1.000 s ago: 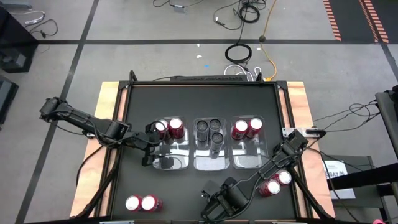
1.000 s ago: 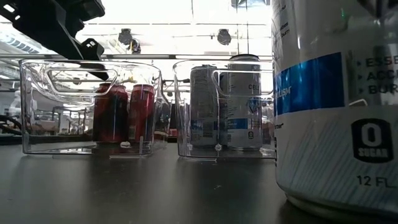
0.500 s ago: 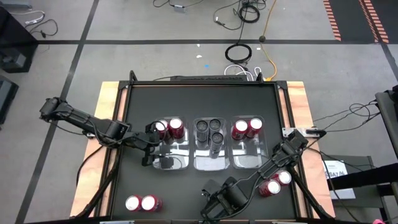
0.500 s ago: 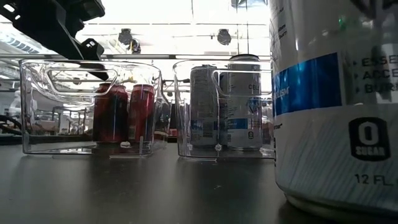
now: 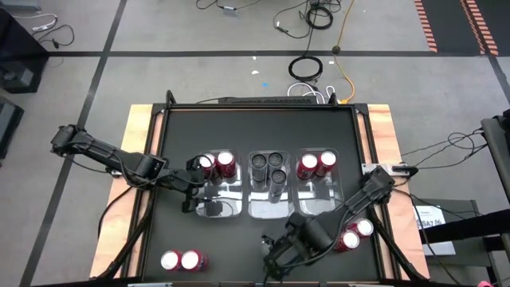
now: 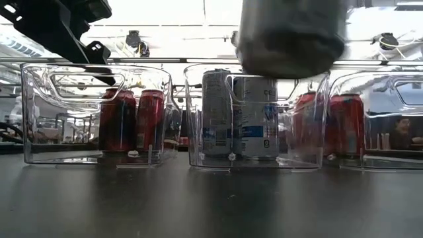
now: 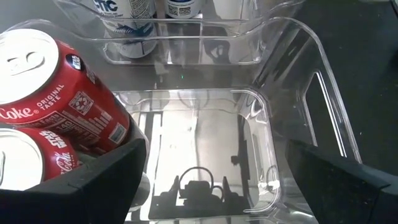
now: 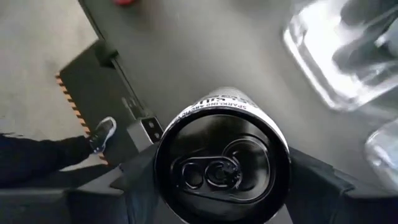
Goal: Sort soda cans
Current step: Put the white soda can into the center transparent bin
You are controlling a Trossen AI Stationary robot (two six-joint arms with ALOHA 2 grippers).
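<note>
Grey floor with cables and taped lines around a black worktop (image 5: 255,135) edged in pale wood. Three clear bins in a row mid-worktop: left bin (image 5: 213,206) holds two red cans (image 5: 217,165) at its far end, middle bin (image 5: 269,209) three dark cans (image 5: 269,166), right bin (image 5: 317,204) two red cans (image 5: 316,165). High view shows the strays: a red pair (image 5: 181,260) near the front left edge, another red pair (image 5: 352,234) front right. Right gripper (image 5: 280,257) sits near the front edge, fingers closed partway around a dark can (image 8: 222,163); the high view hides this can under the arm. Right wrist view looks down on its pull-tab top, so its long axis runs toward that camera; low view shows it (image 6: 291,36) clear of the worktop, upright, base down. Left gripper (image 7: 211,180) hangs over the left bin's bare near half, fingers spread wide, holding nothing. All other cans stand upright. A shoe (image 8: 102,133) shows on the floor beyond.
</note>
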